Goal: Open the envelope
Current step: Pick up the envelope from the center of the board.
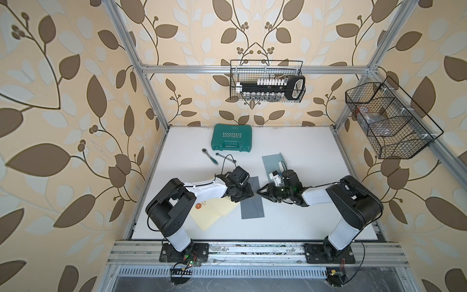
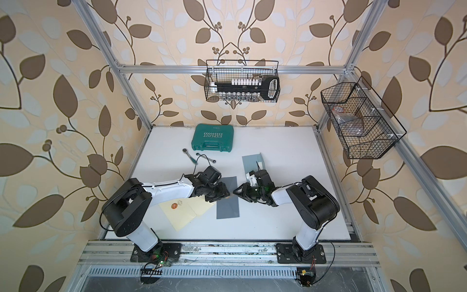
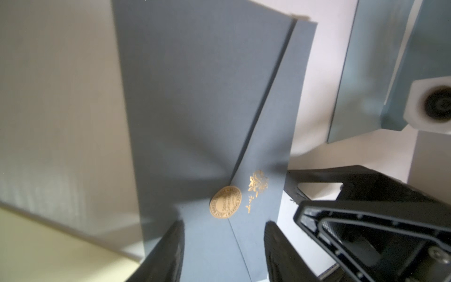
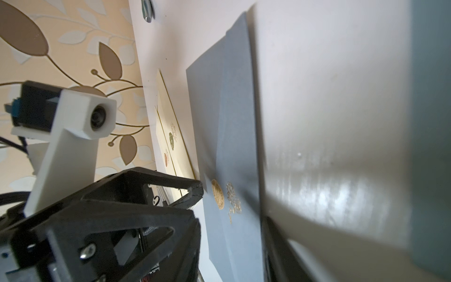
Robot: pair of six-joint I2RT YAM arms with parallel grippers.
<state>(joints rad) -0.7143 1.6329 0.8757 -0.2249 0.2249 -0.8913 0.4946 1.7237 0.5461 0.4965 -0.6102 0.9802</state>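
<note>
Judging by the gold seal that pins the flap's tip down, the dark grey envelope has not been opened; it lies flat in the middle of the white table, and lifting the flap off that sticker is the whole of what is left. The left gripper hovers over the envelope's left edge with its fingers apart, straddling the flap seam just short of the seal; whether they touch the paper I cannot tell. The right gripper points at the envelope's opposite edge, its fingers partly open. A paler blue envelope behind it has a flap standing up, and cream envelopes lie partly under the left arm. As for containers, the wire basket on the rear rail holds a black socket holder with a row of white-capped pieces, the compartmented wire basket on the side frame holds what looks like a clear plastic bag, and the teal tool case sits closed at the back.
</note>
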